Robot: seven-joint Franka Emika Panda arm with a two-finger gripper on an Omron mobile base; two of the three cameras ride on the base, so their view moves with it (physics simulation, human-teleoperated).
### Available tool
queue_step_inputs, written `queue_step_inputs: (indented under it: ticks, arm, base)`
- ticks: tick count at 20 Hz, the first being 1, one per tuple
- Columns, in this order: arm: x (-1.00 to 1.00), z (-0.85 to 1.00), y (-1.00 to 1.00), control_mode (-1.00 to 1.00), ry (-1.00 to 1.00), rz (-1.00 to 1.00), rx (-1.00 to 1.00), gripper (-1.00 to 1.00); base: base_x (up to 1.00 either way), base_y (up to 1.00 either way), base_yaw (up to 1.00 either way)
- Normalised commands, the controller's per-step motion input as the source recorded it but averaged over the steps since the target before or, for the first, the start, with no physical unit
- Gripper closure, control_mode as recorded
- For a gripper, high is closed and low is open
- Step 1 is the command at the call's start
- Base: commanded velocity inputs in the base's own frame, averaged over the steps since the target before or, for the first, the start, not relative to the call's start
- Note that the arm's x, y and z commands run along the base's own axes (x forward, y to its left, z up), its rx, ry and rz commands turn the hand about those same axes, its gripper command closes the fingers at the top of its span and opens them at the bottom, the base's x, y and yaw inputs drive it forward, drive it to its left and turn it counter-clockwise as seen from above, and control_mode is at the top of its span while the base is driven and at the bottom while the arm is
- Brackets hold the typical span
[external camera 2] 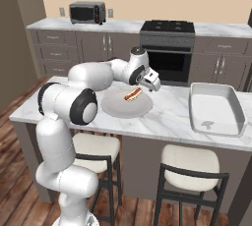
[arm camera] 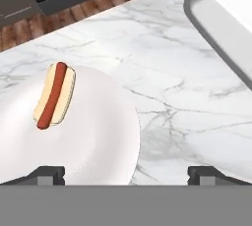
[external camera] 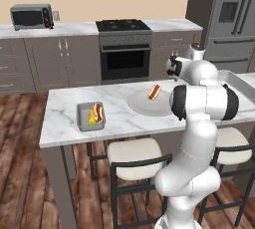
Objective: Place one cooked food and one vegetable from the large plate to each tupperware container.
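The large plate point(external camera: 144, 104) point(external camera 2: 120, 106) point(arm camera: 98, 136) lies on the marble island with one hot dog in a bun point(external camera: 154, 92) point(external camera 2: 133, 94) point(arm camera: 55, 100) on it. The grey tupperware container point(external camera: 82, 122) stands left of the plate and holds the vegetable, a yellow corn cob point(external camera: 92, 117), beside a second hot dog point(external camera: 99, 112). My gripper point(external camera 2: 154, 85) point(arm camera: 127, 173) hovers open above the plate's right rim with nothing between its fingertips point(arm camera: 47, 173). The hot dog on the plate lies up and to the left of it in the hand view.
A deep pale rectangular tray point(external camera 2: 216, 109) point(arm camera: 221, 14) point(external camera: 238, 82) sits on the island to the right of the plate. Stools point(external camera 2: 189, 166) stand along the near side of the island. A stove point(external camera: 123, 49) and a microwave point(external camera: 31, 16) are at the back wall.
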Motion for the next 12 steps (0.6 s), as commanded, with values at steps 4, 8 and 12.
queue_step_inputs:
  ticks: [4, 8, 12]
  arm:
    - [0.1, -0.36, 0.77, -1.0, 0.01, 0.15, -0.05, -1.0]
    - [0.4, -0.51, 0.67, -1.0, 0.15, 0.03, -0.09, -1.0]
    - [0.6, -0.53, 0.5, -1.0, 0.09, -0.12, -0.07, -1.0]
  base:
    - [0.0, 0.0, 0.0]
    - [0.0, 0.0, 0.0]
    - [0.0, 0.0, 0.0]
